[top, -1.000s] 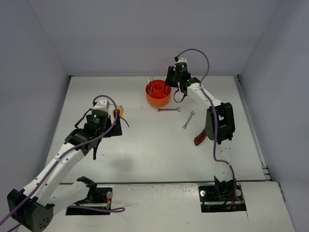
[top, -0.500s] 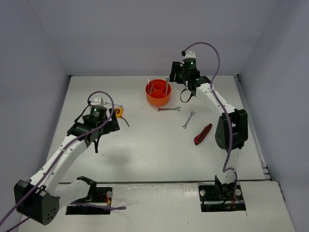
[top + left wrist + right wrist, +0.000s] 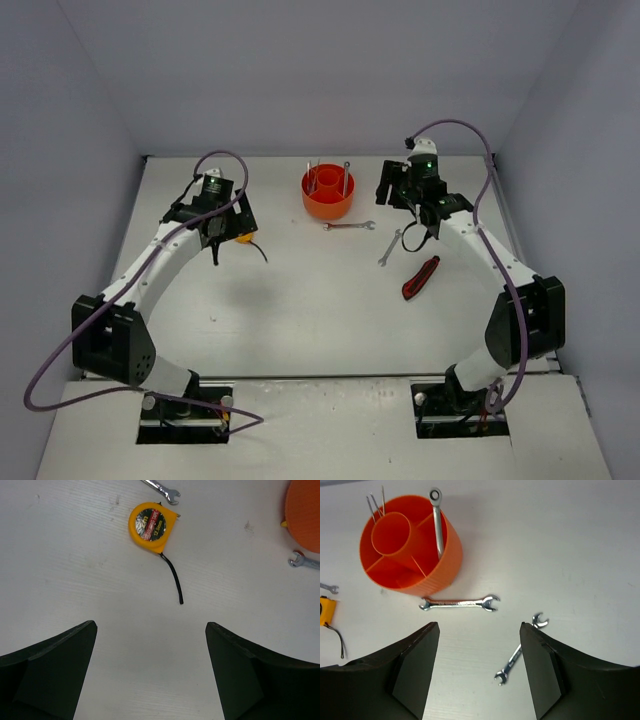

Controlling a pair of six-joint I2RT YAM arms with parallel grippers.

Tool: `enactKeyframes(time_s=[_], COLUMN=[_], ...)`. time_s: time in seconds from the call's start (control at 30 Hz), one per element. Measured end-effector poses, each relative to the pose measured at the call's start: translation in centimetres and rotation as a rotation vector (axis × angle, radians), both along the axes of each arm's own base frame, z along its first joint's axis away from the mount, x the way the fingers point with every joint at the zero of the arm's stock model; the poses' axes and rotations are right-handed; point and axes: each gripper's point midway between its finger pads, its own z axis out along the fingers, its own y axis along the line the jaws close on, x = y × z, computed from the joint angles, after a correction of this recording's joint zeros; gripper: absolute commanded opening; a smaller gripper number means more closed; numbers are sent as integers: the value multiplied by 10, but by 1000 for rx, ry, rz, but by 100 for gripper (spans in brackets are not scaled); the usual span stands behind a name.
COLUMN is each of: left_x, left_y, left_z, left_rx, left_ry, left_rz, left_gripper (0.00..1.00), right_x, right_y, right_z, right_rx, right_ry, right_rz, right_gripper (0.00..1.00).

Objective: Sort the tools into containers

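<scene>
The orange tub (image 3: 410,545) stands ahead and to the left of my right claw (image 3: 479,625), whose jaws are parted with nothing between them. Well across the table, my left claw (image 3: 150,625) is spread wide and also empty.

The tape measure (image 3: 152,526) lies flat straight ahead of my left claw, almost on its centre line, with its black strap trailing back toward me. My left arm is clearly the nearer one to it, so I judge that pickup to be its job: a plain reach forward and down.

The utility knife (image 3: 420,278) lies on the table nearer the arm bases than my right claw.

3 wrenches lie flat on the table. The long wrench (image 3: 460,603) sits between my right claw and the tub, just ahead of my fingers, its long axis running side to side in line with my jaws' opening, so I would likely need to turn the wrist about a quarter to close across it. The slanted wrench (image 3: 520,647) lies just beside my right finger. A small wrench (image 3: 160,487) lies beyond the tape measure.

1 upright wrench (image 3: 437,520) leans in an outer compartment of the tub, and thin screwdriver shafts (image 3: 375,502) stand in another; I cannot count them.
</scene>
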Motion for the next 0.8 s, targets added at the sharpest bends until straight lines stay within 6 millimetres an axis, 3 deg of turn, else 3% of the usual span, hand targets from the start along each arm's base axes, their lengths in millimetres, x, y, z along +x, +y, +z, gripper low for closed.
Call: enactKeyframes(time_s=[0.3,0.53,0.8], left_x=[49,82,126], left_y=[9,19,21], left_z=[-24,-46,-56], left_rx=[-12,-28,-93], left_ry=[72,107,92], left_rz=[70,204,362], left_gripper=[85,72,65], right_x=[-42,-57,-74], right_y=[-23,-27,-27], right_z=[-8,-16,-12], right_rx=[-9,-2,18], right_ry=[14,31,26], right_rz=[-38,-42,-21], right_gripper=[65,65,65])
